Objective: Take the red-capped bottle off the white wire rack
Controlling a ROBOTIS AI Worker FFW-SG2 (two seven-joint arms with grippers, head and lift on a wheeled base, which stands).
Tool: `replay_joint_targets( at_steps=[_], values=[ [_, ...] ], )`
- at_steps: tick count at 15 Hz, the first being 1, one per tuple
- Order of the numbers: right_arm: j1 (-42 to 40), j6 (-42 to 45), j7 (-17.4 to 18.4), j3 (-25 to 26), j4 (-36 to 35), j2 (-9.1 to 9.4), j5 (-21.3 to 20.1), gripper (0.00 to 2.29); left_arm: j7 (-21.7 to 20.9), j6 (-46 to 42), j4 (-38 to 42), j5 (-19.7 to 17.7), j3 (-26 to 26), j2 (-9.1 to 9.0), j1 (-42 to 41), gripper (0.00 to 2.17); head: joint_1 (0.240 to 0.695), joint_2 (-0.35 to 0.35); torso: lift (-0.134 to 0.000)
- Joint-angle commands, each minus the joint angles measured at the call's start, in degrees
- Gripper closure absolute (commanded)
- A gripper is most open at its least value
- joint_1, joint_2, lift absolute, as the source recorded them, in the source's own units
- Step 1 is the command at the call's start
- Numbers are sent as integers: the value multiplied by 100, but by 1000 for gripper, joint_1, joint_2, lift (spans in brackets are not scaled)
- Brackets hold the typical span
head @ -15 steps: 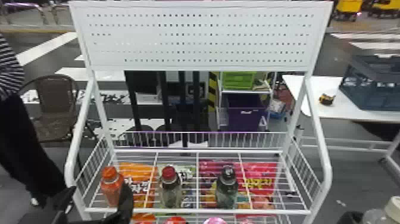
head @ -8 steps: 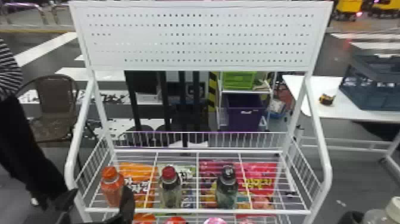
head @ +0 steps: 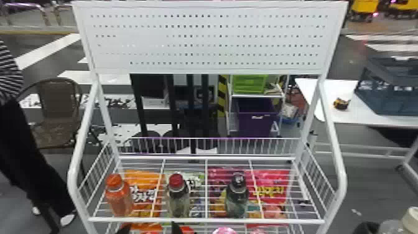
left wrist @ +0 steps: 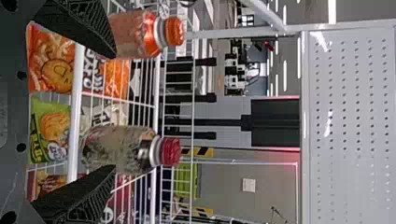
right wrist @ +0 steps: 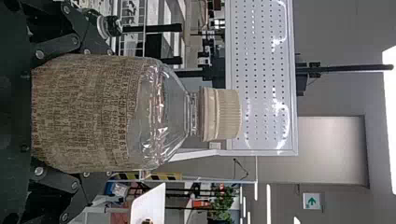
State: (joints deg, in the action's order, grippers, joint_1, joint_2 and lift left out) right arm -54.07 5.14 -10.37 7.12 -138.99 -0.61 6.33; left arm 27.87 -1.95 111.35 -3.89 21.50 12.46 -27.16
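Shift the spread left hand [left wrist: 115, 111] rightward (the right hand [right wrist: 70, 114] grasps a cream-capped bottle [right wrist: 154, 112]) to centre on the red-capped bottle [left wrist: 123, 148].

White wire rack [head: 186, 220], upright orange-capped bottle [head: 118, 199], red-capped bottle [head: 178, 199], black-capped bottle [head: 237, 197]
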Motion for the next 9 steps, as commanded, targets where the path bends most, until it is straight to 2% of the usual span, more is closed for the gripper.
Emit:
replay_joint_targets(
  at_steps=[1,5,9],
  values=[
    [-16,18,0,0,4,0,0,836,26,-424,-737,-15,319,-104,431,39,499,0,0],
    [-60,176,0,0,21,0,0,836,43,-530,-1625,-129,592,-306,1134,39,499,0,0],
    [-78,281,0,17,74,-9,26,836,35,-582,-2434,-129,645,-499,1749,39,499,0,0]
  ],
)
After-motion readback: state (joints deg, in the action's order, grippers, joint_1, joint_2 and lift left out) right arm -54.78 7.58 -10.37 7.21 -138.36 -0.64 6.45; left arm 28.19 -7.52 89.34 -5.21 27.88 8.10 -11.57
